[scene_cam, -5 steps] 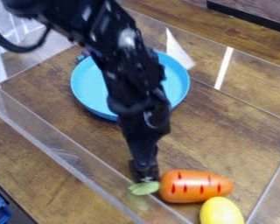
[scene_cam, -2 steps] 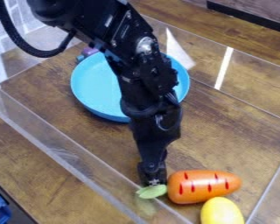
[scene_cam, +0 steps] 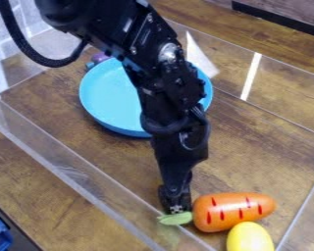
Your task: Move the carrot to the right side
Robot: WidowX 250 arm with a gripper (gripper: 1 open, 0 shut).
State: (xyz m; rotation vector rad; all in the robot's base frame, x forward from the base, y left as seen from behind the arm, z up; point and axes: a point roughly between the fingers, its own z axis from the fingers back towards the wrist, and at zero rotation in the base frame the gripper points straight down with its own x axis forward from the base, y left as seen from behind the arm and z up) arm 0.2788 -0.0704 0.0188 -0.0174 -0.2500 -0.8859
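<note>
1. Compared with the earlier frame, the carrot has moved a little to the right, and the gripper has followed it.
2. The jaws are apart, at the leafy end; nothing looks clamped.
3. Now the carrot lies on the table, touching or just beside the yellow toy. I judge the push is begun, with more distance probably left.
4. The tabletop is brown wood-look, with pale lines; a blue bowl stands behind the arm.
</note>
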